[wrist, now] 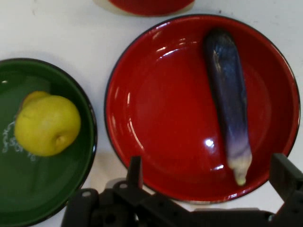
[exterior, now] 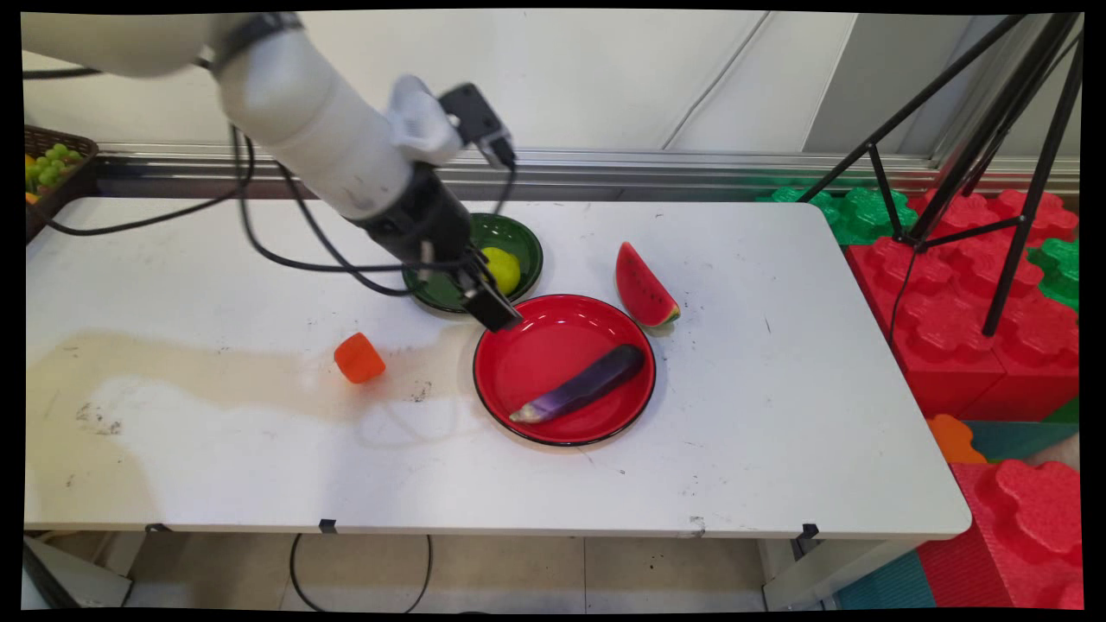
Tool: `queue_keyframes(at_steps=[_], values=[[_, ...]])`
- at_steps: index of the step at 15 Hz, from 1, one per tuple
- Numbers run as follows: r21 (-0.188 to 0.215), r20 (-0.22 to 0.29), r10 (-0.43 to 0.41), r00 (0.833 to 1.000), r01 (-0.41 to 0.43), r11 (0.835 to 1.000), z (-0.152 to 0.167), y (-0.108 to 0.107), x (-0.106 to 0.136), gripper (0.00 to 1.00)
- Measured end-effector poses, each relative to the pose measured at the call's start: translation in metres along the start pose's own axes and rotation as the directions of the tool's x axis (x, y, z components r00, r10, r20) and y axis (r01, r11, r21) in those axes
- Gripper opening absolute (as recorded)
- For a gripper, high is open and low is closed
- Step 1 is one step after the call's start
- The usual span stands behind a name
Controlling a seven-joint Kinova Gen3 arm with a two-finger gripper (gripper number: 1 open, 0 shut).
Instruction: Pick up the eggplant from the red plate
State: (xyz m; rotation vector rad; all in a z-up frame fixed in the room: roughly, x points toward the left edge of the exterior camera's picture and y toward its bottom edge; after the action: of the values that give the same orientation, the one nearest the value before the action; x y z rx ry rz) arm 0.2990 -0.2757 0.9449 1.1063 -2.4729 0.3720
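My gripper (exterior: 494, 313) hangs open over the far-left rim of a red plate (exterior: 536, 345), with nothing between its fingers. A purple eggplant (exterior: 579, 384) lies slanted in that plate. In the hand view the red plate (wrist: 161, 104) fills the middle, with the eggplant (wrist: 229, 99) on its right side, and the gripper (wrist: 210, 182) spreads wide at the bottom edge. Just behind the hand stands a green plate (exterior: 521, 239) holding a yellow fruit (exterior: 501, 269). The hand view shows this green plate (wrist: 57, 189) and the yellow fruit (wrist: 46, 125) at the left.
A watermelon slice (exterior: 644, 287) lies on the table right of the plates. An orange cube (exterior: 359, 358) sits to the left. A basket of grapes (exterior: 52, 164) stands at the far left edge. Red and green foam blocks (exterior: 968, 285) and a black tripod (exterior: 994, 130) stand beyond the table's right end.
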Motion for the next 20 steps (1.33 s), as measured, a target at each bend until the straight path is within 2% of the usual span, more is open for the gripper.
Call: queue_keyframes(at_steps=[9, 15, 20], values=[[-0.028, 0.070, -0.043, 0.997, 0.045, 0.999, 0.083, 0.027, 0.023, 1.00], [-0.047, 0.087, -0.025, 0.996, 0.029, 0.998, 0.128, 0.035, 0.026, 1.00], [-0.058, 0.093, -0.006, 0.996, 0.012, 0.998, 0.153, 0.038, 0.024, 1.00]])
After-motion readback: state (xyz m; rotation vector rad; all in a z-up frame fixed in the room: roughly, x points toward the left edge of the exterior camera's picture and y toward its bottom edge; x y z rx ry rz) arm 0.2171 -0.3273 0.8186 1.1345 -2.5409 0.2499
